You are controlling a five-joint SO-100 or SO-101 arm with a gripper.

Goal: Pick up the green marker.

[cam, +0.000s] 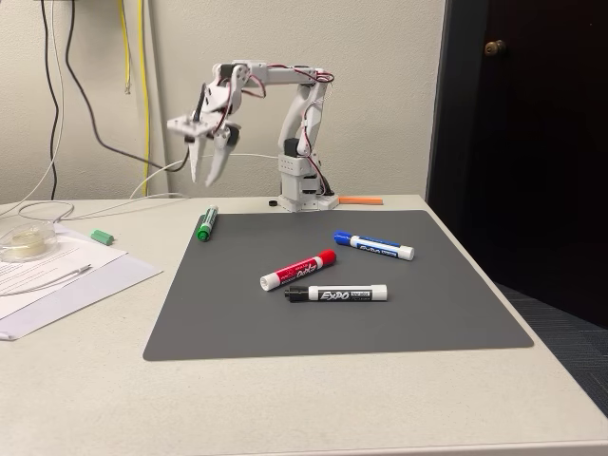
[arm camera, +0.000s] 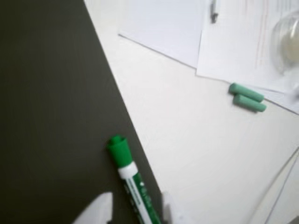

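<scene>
Fixed view: your claw (cam: 211,174) hangs above the green marker (cam: 206,224), fingers slightly parted and holding nothing; marker lies flat at the mat's (cam: 380,313) far left corner; descent, grip and lift all remain, by my reading.

The white arm (cam: 302,123) rises from its base at the back of the surface, bends at the elbow and reaches toward the left in the fixed view. Its pincer (cam: 207,171) hangs in the air, tips pointing down (fingers slightly parted), holding nothing and touching nothing.
</scene>
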